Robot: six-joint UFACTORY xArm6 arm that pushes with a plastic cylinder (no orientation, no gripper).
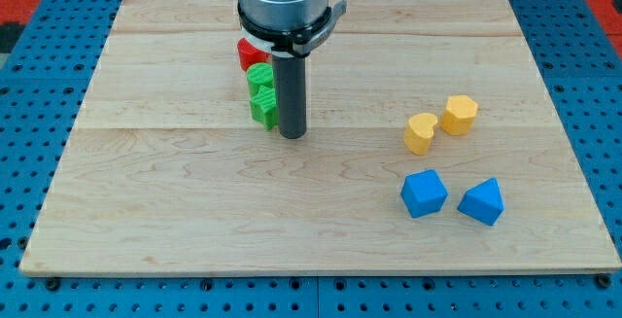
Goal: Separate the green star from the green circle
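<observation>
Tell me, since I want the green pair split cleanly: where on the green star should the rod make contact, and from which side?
There is no grip here, only a push. My tip sits just right of the green star, the lower green block; the green circle touches it from above, with a red block behind. Probably best to press the star's right face and push toward the view's left, or from the seam toward the view's bottom.

Pale, smooth-grained wooden board [321, 211], matt ridged plastic green blocks [262, 94], dark matt rod above my tip [293, 137]
</observation>
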